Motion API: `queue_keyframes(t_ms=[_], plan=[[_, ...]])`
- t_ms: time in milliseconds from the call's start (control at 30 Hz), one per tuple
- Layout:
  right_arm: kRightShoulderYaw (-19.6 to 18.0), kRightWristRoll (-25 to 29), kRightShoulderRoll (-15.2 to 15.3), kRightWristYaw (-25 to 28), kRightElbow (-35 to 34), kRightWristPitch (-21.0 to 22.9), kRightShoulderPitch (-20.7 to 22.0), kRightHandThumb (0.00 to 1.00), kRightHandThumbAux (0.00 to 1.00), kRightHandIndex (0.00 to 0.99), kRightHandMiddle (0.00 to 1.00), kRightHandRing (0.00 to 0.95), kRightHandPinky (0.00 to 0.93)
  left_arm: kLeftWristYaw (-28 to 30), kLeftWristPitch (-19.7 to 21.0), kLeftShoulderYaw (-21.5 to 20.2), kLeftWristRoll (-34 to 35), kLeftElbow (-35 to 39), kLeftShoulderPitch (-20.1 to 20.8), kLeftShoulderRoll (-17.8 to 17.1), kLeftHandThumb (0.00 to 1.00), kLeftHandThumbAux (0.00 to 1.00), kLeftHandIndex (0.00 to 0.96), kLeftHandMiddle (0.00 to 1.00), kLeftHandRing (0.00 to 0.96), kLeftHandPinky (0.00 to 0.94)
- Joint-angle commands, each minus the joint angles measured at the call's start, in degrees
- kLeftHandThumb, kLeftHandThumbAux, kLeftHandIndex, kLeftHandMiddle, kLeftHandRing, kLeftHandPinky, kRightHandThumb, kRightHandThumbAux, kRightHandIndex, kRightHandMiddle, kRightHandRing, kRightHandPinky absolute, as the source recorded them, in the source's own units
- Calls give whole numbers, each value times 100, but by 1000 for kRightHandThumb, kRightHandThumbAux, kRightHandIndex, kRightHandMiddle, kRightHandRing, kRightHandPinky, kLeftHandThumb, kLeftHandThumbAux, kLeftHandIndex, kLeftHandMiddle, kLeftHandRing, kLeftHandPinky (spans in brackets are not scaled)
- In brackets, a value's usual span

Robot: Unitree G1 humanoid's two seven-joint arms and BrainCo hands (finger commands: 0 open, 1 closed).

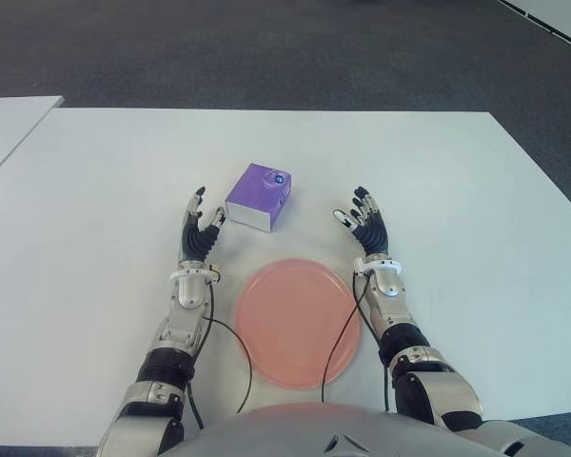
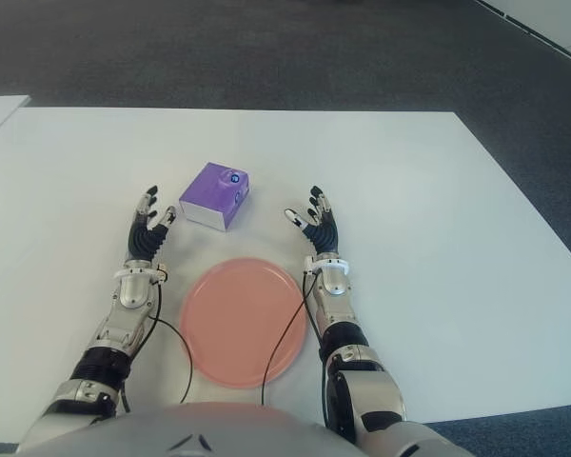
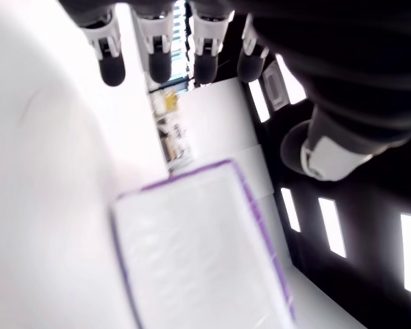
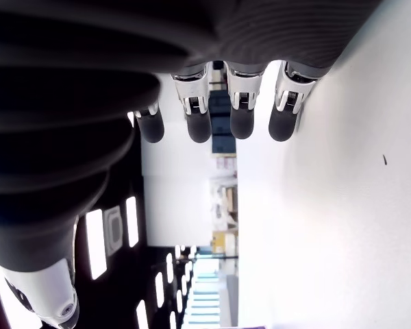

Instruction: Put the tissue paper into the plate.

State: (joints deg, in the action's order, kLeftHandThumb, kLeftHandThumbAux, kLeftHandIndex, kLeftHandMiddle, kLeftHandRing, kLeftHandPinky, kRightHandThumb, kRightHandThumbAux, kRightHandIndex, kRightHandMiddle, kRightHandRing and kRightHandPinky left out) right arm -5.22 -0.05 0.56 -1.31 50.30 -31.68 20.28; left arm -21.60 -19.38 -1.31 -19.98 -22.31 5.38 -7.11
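White table (image 1: 95, 190): flat, rectangular top. On it, a purple tissue box (image 1: 259, 196) near the middle. A round pink plate (image 1: 297, 322) lies nearer the robot's edge, apart from the box.

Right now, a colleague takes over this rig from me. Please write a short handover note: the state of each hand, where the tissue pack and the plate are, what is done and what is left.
Left hand: open, fingers spread, holding nothing, just left of the purple tissue paper pack.
Right hand: open and empty, to the right of the pack, apart from it.
The pack lies on the white table, beyond the round pink plate, between the two hands.
The plate holds nothing.
Done: nothing yet; the pack is not grasped.
Left: grasp the pack, carry it toward the robot, set it in the plate.
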Motion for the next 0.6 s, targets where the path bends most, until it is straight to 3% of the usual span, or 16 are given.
queue_keyframes(t_ms=[33,300,367,600], plan=[[-9,28,-58,-11,256,208,-202,35,697,0,0,0,0,-33,596,-14,-758,1127,94,-474,36,412,0,0,0,0],[-17,29,-111,-46,369,181,-153,45,717,0,0,0,0,-168,738,172,-1575,1379,751,-1081,107,270,0,0,0,0],[-15,28,-123,-49,386,172,-147,48,721,0,0,0,0,-227,659,276,-1854,1239,1050,-1341,144,220,0,0,0,0],[-25,34,-145,-74,420,222,-115,54,726,0,0,0,0,-459,336,526,-2213,843,1507,-1768,214,134,0,0,0,0]])
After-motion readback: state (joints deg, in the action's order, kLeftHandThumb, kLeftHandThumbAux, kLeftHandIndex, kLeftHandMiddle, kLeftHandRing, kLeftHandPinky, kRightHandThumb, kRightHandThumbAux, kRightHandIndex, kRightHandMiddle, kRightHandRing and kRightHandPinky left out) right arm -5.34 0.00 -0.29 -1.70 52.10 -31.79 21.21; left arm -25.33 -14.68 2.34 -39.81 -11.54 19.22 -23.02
